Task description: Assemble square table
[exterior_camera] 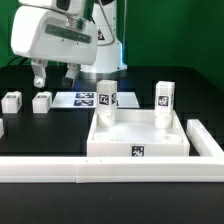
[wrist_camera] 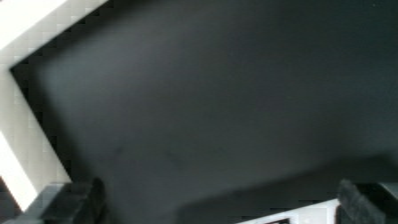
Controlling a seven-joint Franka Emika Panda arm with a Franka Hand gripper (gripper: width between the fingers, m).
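Note:
The square table top (exterior_camera: pixel 140 141), a white tray with a raised rim, lies upside down at the exterior view's right. Two white tagged legs (exterior_camera: pixel 107 99) (exterior_camera: pixel 165 97) stand upright in its far corners. Two loose legs (exterior_camera: pixel 12 101) (exterior_camera: pixel 42 102) lie on the black table at the left. My gripper (exterior_camera: pixel 52 76) hangs open above the table, just behind the loose legs and holding nothing. In the wrist view the gripper (wrist_camera: pixel 214 205) shows two dark fingertips (wrist_camera: pixel 63 205) wide apart over bare black table. A white corner (wrist_camera: pixel 294 216) shows between them; I cannot tell what it is.
The marker board (exterior_camera: pixel 80 100) lies flat between the loose legs and the table top. A long white L-shaped rail (exterior_camera: pixel 100 171) runs along the front edge and up the right side. Another white strip (wrist_camera: pixel 15 120) borders the wrist view. A white piece (exterior_camera: pixel 2 127) shows at the far left.

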